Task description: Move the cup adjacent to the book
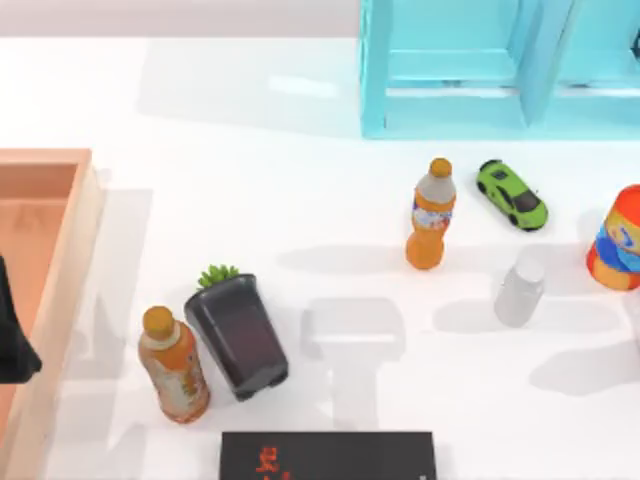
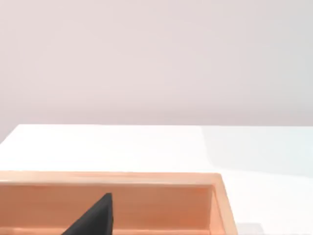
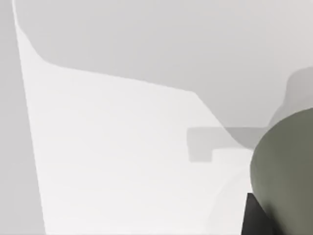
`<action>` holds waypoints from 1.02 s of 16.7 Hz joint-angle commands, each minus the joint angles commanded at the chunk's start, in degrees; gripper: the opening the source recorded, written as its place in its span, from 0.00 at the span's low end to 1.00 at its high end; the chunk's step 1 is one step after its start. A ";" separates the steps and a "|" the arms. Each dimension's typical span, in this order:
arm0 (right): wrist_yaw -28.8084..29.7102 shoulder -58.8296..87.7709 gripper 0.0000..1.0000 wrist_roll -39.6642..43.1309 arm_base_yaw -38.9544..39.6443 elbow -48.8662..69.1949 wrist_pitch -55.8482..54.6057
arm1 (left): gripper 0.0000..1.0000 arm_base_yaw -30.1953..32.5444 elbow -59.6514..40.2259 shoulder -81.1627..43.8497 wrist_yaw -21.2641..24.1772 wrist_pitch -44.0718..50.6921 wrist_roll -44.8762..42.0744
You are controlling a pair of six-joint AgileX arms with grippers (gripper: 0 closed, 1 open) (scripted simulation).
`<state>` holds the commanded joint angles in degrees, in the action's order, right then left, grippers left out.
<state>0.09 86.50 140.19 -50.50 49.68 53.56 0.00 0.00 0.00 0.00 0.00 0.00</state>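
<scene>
The dark olive-green cup [image 3: 286,171] bulges close in the right wrist view, raised above the white table, and casts a shadow on it. A dark fingertip [image 3: 255,216] of my right gripper presses against the cup's side, so the gripper is shut on the cup. The black book [image 1: 327,456] with red characters lies flat at the table's front edge, cut off by the top view's lower border. My left gripper [image 1: 14,340] rests parked at the far left over the wooden tray [image 1: 60,290].
A black pot with a green plant [image 1: 238,332] lies tipped beside an orange bottle [image 1: 173,365], just behind the book's left end. Further back stand another orange bottle [image 1: 431,215], a green toy car [image 1: 511,194], a white bottle [image 1: 520,290], an orange-and-blue can [image 1: 617,240] and a cyan shelf [image 1: 375,80].
</scene>
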 joint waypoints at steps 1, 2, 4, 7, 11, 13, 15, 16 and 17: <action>-0.01 -0.67 0.00 0.01 -0.01 1.07 1.79 | 1.00 0.00 0.00 0.00 0.00 0.00 0.00; -0.02 -1.31 0.00 -0.02 -0.02 2.05 3.38 | 1.00 0.00 0.00 0.00 0.00 0.00 0.00; -0.04 -2.26 0.00 -0.10 -0.04 3.44 5.45 | 1.00 0.00 0.00 0.00 0.00 0.00 0.00; -0.04 -2.41 0.00 -0.12 -0.03 3.63 5.70 | 1.00 0.00 0.00 0.00 0.00 0.00 0.00; -0.43 -2.11 0.00 -1.49 0.62 3.14 6.01 | 1.00 0.00 0.00 0.00 0.00 0.00 0.00; -1.38 -2.03 0.00 -4.98 2.28 2.56 7.13 | 1.00 0.00 0.00 0.00 0.00 0.00 0.00; -2.75 -1.84 0.00 -10.85 5.03 1.85 8.80 | 1.00 0.00 0.00 0.00 0.00 0.00 0.00; -3.55 -1.69 0.00 -14.55 6.75 1.48 9.80 | 1.00 0.00 0.00 0.00 0.00 0.00 0.00; -4.41 -1.49 0.00 -18.86 8.75 1.10 10.90 | 1.00 0.00 0.00 0.00 0.00 0.00 0.00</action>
<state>-4.32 85.01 121.34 -41.74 50.78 64.46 0.00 0.00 0.00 0.00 0.00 0.00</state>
